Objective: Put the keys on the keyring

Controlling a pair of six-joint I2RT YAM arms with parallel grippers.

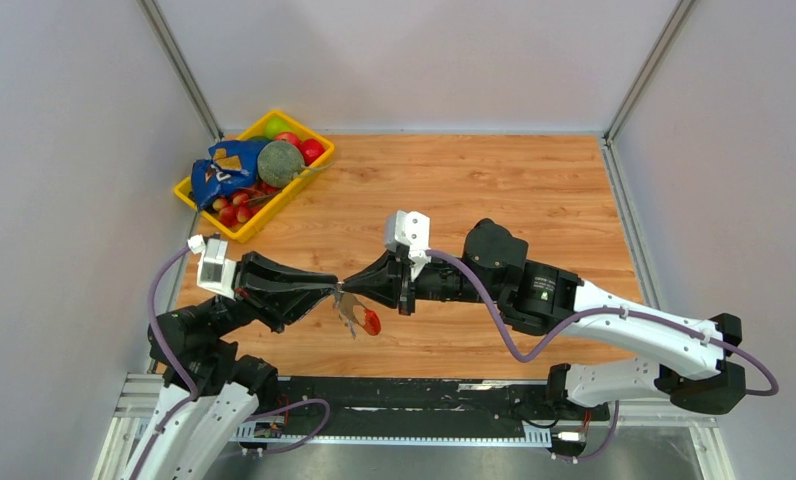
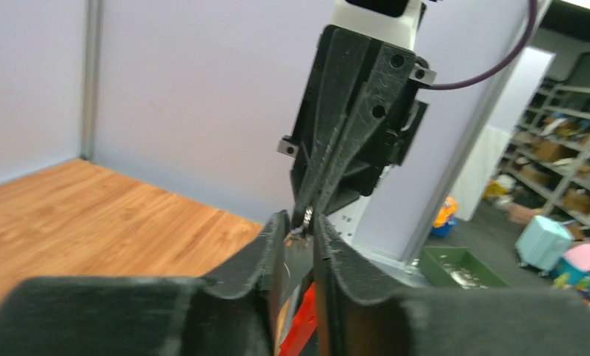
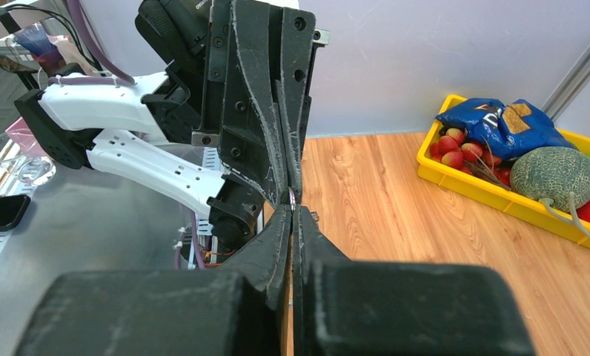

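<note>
Keyring (image 1: 359,315) dangles midair: right gripper (image 3: 293,211) clamped on it, left gripper's (image 2: 299,224) hold unclear. Handover step, likely; next needs left jaws clear.

The left arm (image 1: 189,420) and right arm (image 1: 634,335) have white shells on the near links and matte black housings further out. A purple cable (image 1: 504,330) trails along each. The left gripper (image 1: 335,291) and right gripper (image 1: 347,288) have black, tapered, wedge-shaped fingers with scuffed edges and small screws at the mounts. A white camera block (image 1: 408,230) caps each wrist.
</note>
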